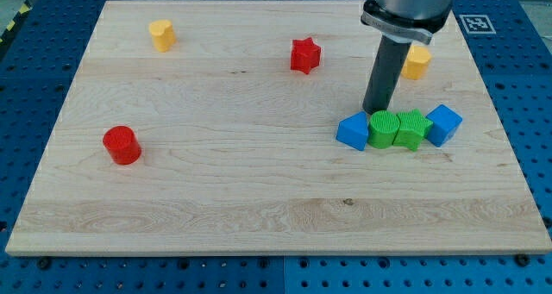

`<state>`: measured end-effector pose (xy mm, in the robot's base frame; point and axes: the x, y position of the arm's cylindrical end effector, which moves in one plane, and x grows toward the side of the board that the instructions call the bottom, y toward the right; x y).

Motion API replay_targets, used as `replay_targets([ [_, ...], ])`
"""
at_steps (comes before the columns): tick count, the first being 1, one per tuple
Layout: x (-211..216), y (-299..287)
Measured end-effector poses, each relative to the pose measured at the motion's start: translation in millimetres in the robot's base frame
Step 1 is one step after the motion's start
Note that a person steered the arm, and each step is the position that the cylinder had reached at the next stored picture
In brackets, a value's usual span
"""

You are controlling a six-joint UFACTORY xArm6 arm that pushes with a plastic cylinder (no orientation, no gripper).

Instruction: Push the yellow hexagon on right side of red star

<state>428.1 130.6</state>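
The red star (304, 55) lies at the upper middle of the wooden board (216, 199). A yellow heart-shaped block (161, 34) sits at the view's upper left, far left of the star. A second yellow block (417, 62) sits right of the star, partly hidden behind the rod; it is the hexagon. My tip (376, 112) rests on the board to the lower right of the star, just above the green cylinder (382, 128) and close to it. It is lower left of the second yellow block.
A row of blocks lies below my tip: blue triangle (352, 132), green cylinder, green star (412, 128), blue cube (443, 124). A red cylinder (122, 145) stands at the view's left. The board's right edge is near the blue cube.
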Motion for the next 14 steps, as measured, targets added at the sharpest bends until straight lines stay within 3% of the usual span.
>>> replay_targets([
  [3,-9.9,8.4],
  [5,-55.7,-2.3],
  [7,-24.0,47.6],
  [8,-29.4,90.3],
  [9,-40.8,93.8],
  [11,-63.8,-10.8],
  [12,-40.3,20.6],
  [14,-52.6,150.8],
])
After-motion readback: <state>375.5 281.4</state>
